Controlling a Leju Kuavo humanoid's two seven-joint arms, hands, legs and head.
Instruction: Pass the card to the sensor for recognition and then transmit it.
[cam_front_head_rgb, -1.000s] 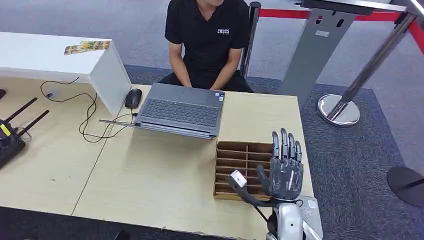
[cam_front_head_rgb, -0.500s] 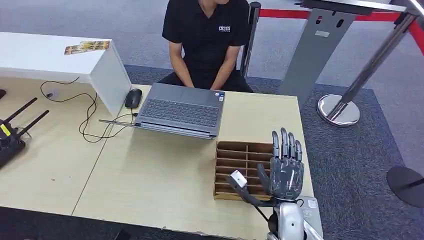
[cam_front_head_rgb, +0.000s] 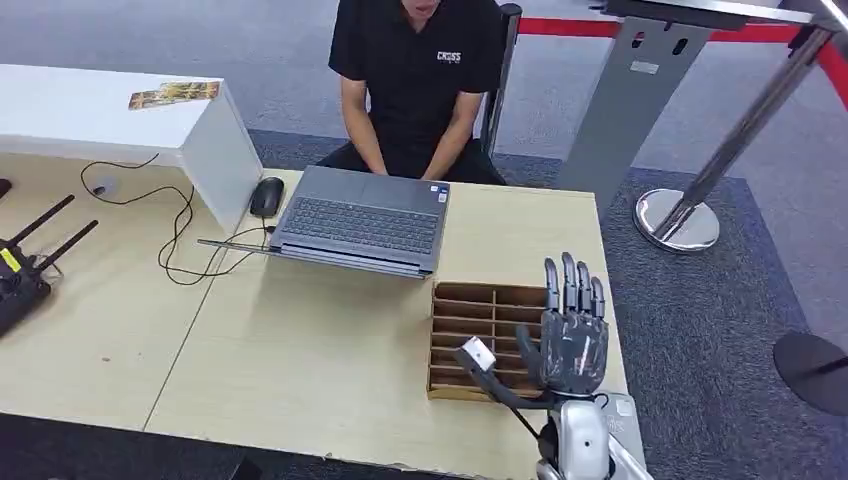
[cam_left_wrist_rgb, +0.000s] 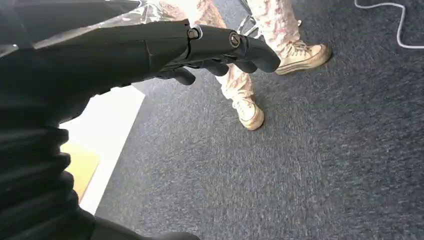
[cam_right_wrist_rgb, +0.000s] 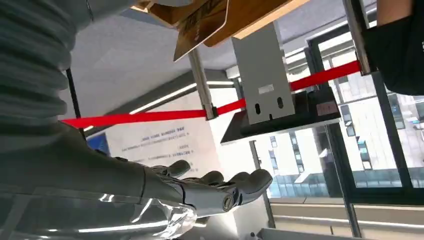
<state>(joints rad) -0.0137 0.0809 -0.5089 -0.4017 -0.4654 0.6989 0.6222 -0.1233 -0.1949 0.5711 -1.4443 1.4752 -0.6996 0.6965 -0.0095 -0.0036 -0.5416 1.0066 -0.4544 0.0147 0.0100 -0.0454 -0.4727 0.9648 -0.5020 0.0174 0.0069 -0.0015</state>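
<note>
Card (cam_right_wrist_rgb: 200, 27): thin, flat, gold-brown rectangle with a rounded corner and faint print on its face, too blurred to read. It sits in the slotted box (cam_front_head_rgb: 470, 300), with one end jutting past the box's edge, seen from the right wrist. Nothing grips it.

Slotted box: plain brown board, matte, with a row of narrow parallel dividers and a squared outline. It stands on the near right part of the table (cam_front_head_rgb: 300, 350), a pale wood-grain top with a smooth finish.

Right hand (cam_front_head_rgb: 572, 335): raised upright just beside the box's right end, over the table edge. Its fingers are straight, close together and pointing up, and the thumb is stuck out to the side across the box's slots. Nothing is in its grasp. The shell is dark grey and segmented, with a glossy silver wrist below it.

Left hand (cam_left_wrist_rgb: 200, 50): hangs over the carpet (cam_left_wrist_rgb: 300, 165), a dark blue-grey loop pile. The index finger is straight and the other fingers are nearly straight beside it, holding nothing. It is black, hard and slightly shiny, with a ribbed cover behind.

Also on the table:
- A grey laptop (cam_front_head_rgb: 362, 218), open, with its lid tilted up.
- A black mouse (cam_front_head_rgb: 266, 196) to the left of the laptop.
- Thin black cables looping across the top.

A person (cam_front_head_rgb: 418, 80) in a black shirt sits behind the laptop.

Beyond the table stands a flat grey metal panel (cam_front_head_rgb: 636, 95). A red barrier belt (cam_front_head_rgb: 660, 30) passes behind it.
</note>
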